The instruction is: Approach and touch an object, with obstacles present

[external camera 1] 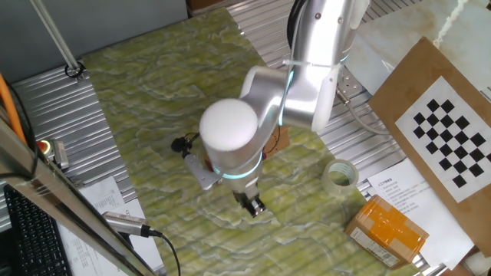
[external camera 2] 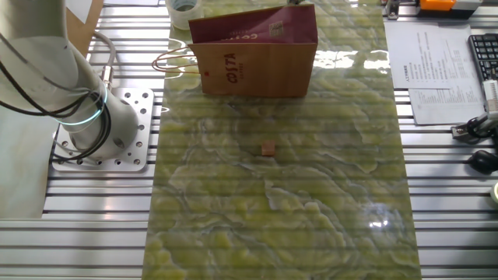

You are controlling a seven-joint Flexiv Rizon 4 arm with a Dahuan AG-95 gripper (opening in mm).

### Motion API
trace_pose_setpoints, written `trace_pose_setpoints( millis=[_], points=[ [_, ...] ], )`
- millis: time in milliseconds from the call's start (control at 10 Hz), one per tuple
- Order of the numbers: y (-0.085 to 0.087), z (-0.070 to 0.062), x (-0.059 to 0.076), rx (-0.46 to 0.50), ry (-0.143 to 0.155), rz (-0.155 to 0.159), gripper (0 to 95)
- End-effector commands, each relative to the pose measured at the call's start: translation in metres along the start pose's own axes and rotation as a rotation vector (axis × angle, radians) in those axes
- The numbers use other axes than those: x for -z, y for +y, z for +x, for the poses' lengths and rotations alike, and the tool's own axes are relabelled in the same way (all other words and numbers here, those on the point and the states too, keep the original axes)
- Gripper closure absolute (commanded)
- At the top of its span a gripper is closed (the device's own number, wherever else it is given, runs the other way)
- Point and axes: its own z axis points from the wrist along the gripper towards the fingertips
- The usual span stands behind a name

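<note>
A small brown cube (external camera 2: 268,148) lies on the green marbled mat (external camera 2: 327,194), near its middle. A brown paper bag (external camera 2: 253,54) stands at the mat's far end; in one fixed view only a corner of the bag (external camera 1: 280,139) shows behind the arm. My gripper (external camera 1: 254,205) hangs low over the mat (external camera 1: 153,100), fingers pointing down and together, holding nothing. The arm hides the cube in that view. In the other fixed view only the arm's base (external camera 2: 85,117) shows, and the gripper is out of view.
A tape roll (external camera 1: 340,175) lies at the mat's edge, with an orange box (external camera 1: 387,228) and a checkerboard card (external camera 1: 453,138) beyond it. Papers (external camera 2: 432,70) and a keyboard (external camera 2: 484,54) lie beside the mat. A black cable plug (external camera 1: 181,142) is on the arm's wrist bracket, above the mat.
</note>
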Motion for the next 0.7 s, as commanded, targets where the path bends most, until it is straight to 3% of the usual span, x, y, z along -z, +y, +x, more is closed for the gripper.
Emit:
trace_pose_setpoints(
  millis=[100, 400, 700],
  points=[
    [0.001, -0.003, -0.005, -0.004, -0.007, 0.012, 95.0],
    [-0.001, -0.011, -0.009, -0.014, -0.023, 0.023, 95.0],
    [-0.009, -0.030, -0.006, 0.006, -0.027, 0.022, 95.0]
  ],
)
